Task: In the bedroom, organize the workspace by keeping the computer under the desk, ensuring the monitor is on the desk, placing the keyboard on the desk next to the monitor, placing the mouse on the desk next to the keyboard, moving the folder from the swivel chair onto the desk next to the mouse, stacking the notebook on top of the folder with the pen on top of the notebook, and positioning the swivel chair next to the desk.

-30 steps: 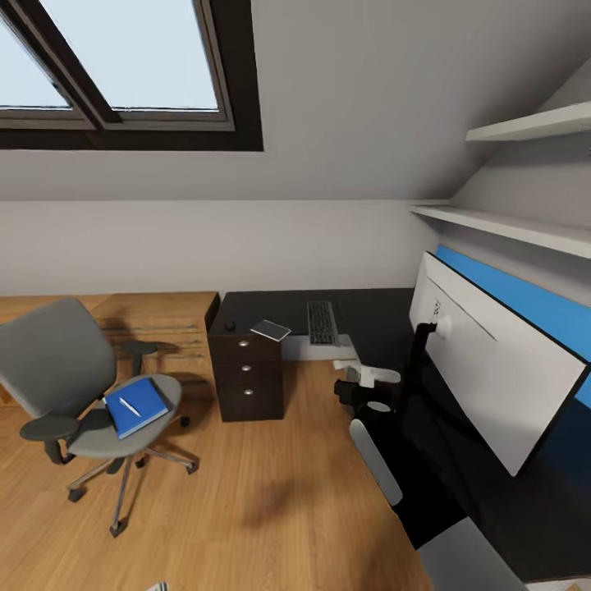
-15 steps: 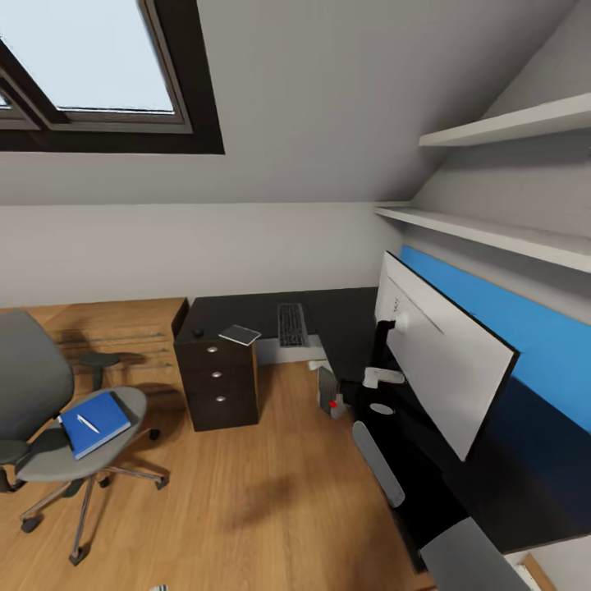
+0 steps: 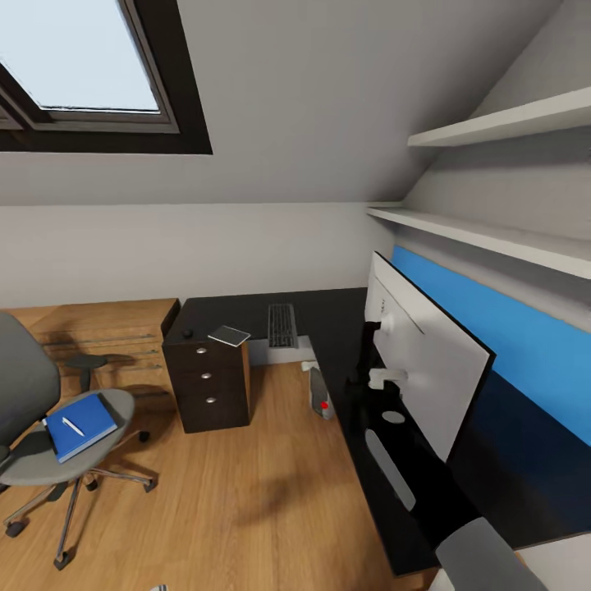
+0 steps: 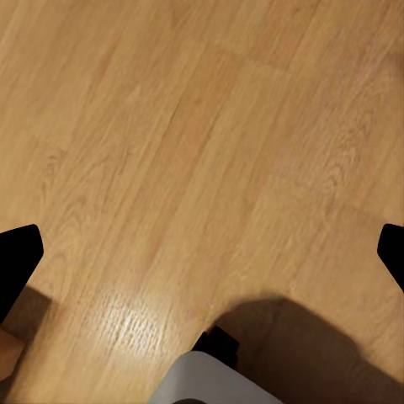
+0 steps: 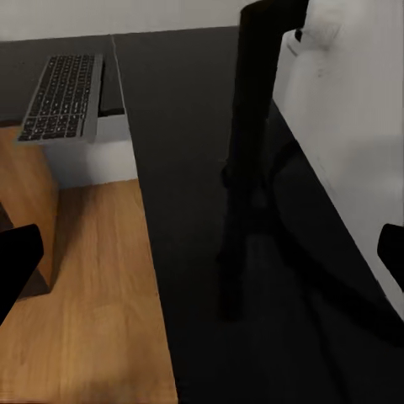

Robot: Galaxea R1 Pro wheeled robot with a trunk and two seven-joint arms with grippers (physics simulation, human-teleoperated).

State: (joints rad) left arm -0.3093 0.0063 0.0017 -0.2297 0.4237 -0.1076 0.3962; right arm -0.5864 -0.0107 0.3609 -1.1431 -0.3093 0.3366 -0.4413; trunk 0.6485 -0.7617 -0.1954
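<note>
Fingertips of both grippers sit wide apart holding nothing, since the folder with the pen lies on the chair, well apart from the desk.

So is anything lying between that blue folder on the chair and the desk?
Nothing visible. Only bare wooden floor lies between the folder on the chair and the desk. The pen lies on the folder.

skylight upper left | two white shelves right wall | wood floor | wooden cabinet
</note>
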